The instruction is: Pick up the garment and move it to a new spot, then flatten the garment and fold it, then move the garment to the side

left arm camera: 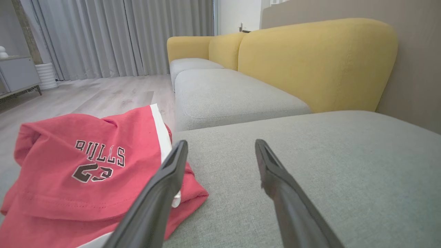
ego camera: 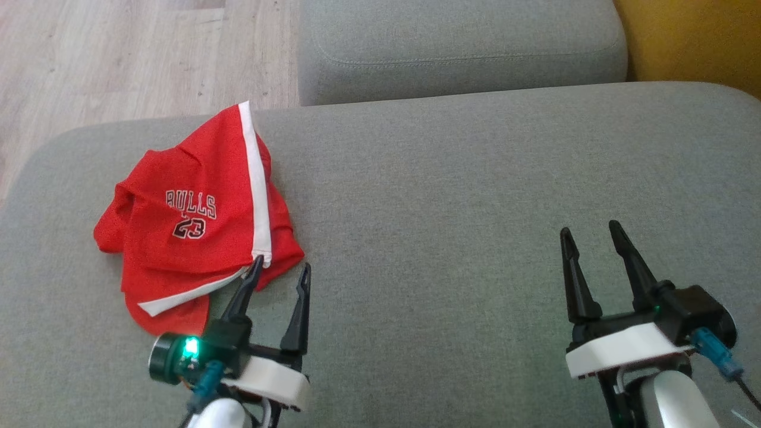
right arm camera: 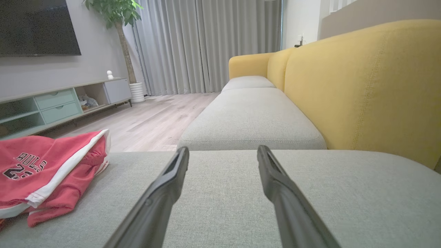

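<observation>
The garment point(ego camera: 190, 226) is a crumpled red pair of shorts with white side stripes and "BULLS 23" print, heaped at the left of the grey sofa cushion point(ego camera: 475, 208). My left gripper point(ego camera: 280, 263) is open at the heap's near right corner, one fingertip over the red hem, the other over bare cushion. The left wrist view shows the garment point(left arm camera: 86, 165) to the left of the open left gripper point(left arm camera: 220, 146). My right gripper point(ego camera: 588, 229) is open over bare cushion far to the right. The right wrist view has the garment point(right arm camera: 44, 172) at its left edge, well clear of the right gripper point(right arm camera: 223, 151).
A second grey seat cushion point(ego camera: 458, 47) lies beyond a gap. The yellow sofa back point(ego camera: 689, 35) runs along the right. Wooden floor point(ego camera: 119, 53) drops off past the cushion's far left edge. A TV cabinet point(right arm camera: 51, 103) and a potted plant point(right arm camera: 120, 20) stand across the room.
</observation>
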Controlling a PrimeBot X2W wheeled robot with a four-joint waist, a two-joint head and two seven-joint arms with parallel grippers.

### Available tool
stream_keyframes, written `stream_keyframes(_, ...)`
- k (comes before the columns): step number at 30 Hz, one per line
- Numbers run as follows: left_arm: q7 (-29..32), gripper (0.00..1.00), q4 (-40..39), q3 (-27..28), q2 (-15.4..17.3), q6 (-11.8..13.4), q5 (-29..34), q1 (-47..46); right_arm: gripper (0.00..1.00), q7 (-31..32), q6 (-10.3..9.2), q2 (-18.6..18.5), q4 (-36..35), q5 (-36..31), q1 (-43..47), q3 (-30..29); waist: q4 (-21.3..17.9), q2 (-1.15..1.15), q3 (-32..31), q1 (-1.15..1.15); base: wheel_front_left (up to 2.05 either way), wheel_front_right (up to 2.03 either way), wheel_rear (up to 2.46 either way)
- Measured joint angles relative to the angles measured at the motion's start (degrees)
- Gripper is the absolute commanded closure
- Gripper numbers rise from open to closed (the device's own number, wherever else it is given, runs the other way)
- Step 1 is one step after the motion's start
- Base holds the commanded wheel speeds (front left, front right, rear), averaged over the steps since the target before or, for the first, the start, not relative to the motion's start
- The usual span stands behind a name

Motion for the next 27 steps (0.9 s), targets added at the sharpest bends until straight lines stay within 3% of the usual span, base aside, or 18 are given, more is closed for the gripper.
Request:
stream_keyframes(18, -3.00, 0.00, 2.67, -8.25, 3.00, 5.94, 9.72, -2.86, 0.00, -3.05, 0.00, -0.05, -1.14, -16.51, -0.01, 1.41, 0.49, 0.00, -0.06, 0.00, 0.00, 0.00, 0.00)
stream_keyframes(22, -3.56, 0.00, 1.34, -5.95, 1.91, 6.17, 5.86, -2.74, 0.00, -3.55, 0.00, -0.05, -1.25, -14.32, 0.00, 1.29, 0.61, 0.00, -0.11, 0.00, 0.00, 0.00, 0.00)
stream_keyframes(27, -4.59, 0.00, -0.31, -0.19, -0.31, 4.16, 1.27, -0.19, 0.00, -4.57, 0.00, -0.10, -0.25, -7.02, 0.29, 0.34, 0.56, 0.00, -0.23, 0.00, 0.00, 0.00, 0.00)
